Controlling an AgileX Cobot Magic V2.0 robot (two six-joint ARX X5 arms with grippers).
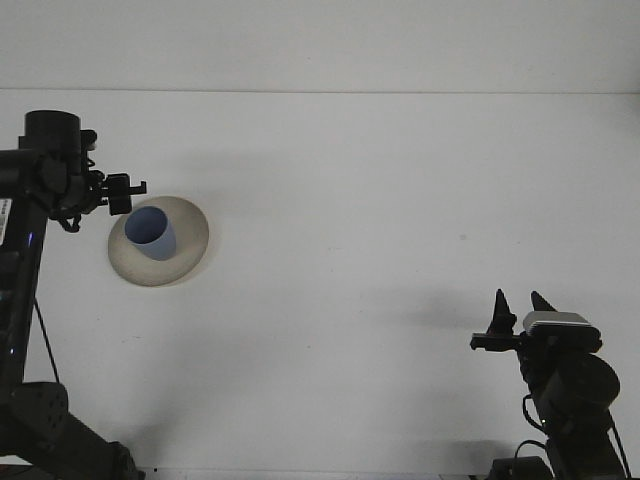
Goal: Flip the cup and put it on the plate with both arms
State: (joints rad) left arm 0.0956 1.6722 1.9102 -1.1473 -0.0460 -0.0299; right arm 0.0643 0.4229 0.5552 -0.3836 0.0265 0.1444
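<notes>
A pale blue cup (152, 233) stands mouth-up on the beige plate (190, 245) at the left of the white table. My left gripper (126, 190) hovers just up and left of the cup, apart from it, with its dark fingers spread and nothing between them. My right gripper (518, 308) rests low at the right front, far from the plate, its two pointed fingertips (500, 303) standing apart and empty.
The left arm's dark links (20, 270) run down the left edge of the view. The right arm's wrist and camera housing (562, 350) sit at the bottom right. The table's far edge meets the wall (320, 92).
</notes>
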